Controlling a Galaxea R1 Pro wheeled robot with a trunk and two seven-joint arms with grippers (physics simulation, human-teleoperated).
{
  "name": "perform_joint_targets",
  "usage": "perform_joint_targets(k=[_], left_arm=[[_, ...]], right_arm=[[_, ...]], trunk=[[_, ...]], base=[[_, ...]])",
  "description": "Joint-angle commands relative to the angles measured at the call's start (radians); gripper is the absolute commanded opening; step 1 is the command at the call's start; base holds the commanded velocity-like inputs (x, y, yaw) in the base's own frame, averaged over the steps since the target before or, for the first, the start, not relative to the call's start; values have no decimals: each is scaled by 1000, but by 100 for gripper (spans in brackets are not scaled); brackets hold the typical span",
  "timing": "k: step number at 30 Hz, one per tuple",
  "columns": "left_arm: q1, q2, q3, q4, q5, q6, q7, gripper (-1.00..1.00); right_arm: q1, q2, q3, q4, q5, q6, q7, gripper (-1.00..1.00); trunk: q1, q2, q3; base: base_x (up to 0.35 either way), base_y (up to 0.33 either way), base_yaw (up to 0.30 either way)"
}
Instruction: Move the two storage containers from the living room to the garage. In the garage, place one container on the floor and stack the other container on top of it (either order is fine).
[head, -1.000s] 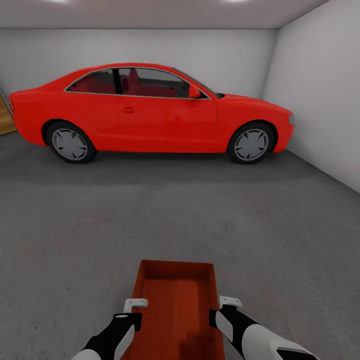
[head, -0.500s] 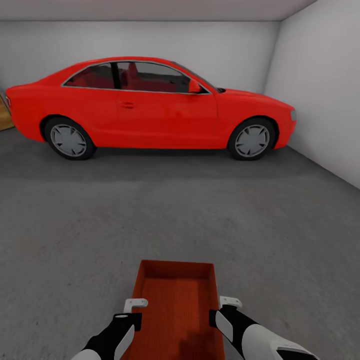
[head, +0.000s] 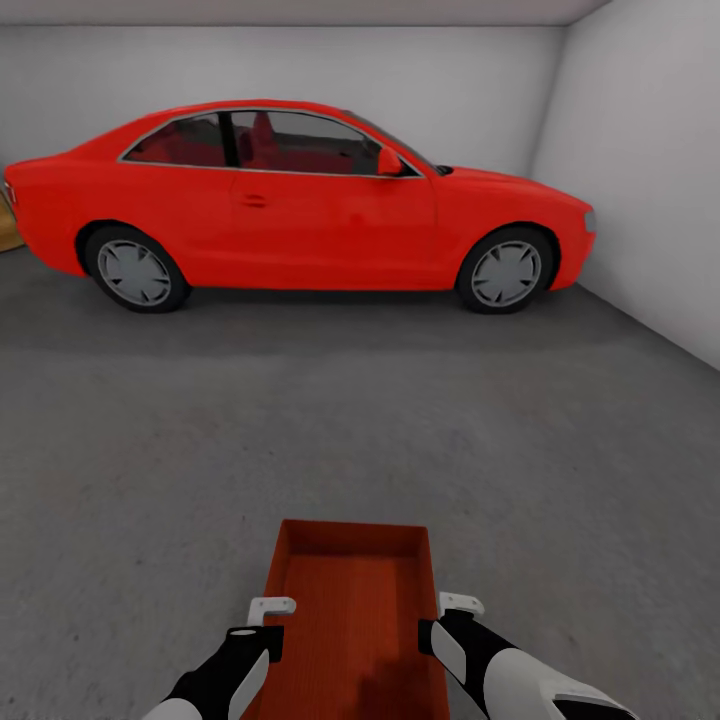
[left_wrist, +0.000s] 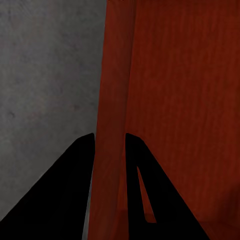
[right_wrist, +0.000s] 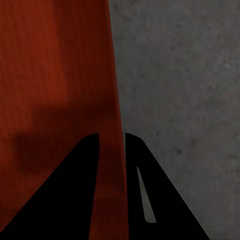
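A long, shallow red-orange storage container (head: 352, 600) is held out in front of me above the dark-grey concrete floor (head: 300, 430) of the garage. My left gripper (head: 268, 612) is shut on its left wall (left_wrist: 111, 125), one finger on each side of that wall. On the opposite wall (right_wrist: 112, 120), my right gripper (head: 448, 610) is shut the same way. The deeper, squarer container is out of view.
A big red car (head: 300, 205) stands side-on across the back of the room, before a white back wall (head: 300, 70). A white side wall (head: 650, 180) runs along the right. A bit of wooden door (head: 8, 225) shows at the far left.
The view has crept forward and tipped slightly: the car sits higher and larger in the picture and the ceiling has nearly left it. Both grippers and the container keep their places.
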Motion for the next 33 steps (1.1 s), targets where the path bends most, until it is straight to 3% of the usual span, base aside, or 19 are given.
perform_joint_targets(k=[1, 20, 33], left_arm=[[0, 1, -22, -2, 26, 3, -6, -100], [0, 1, -22, -2, 26, 2, -6, -100], [0, 1, -22, -2, 26, 2, -6, -100]], right_arm=[[0, 1, 17, -1, -28, 2, -4, -100], [0, 1, 17, -1, -28, 2, -4, -100], [0, 1, 17, -2, -28, 2, -4, -100]], trunk=[[0, 0, -2], [0, 0, -32], [50, -91, -75]], base=[[0, 0, 0], [0, 0, 0], [0, 0, 0]])
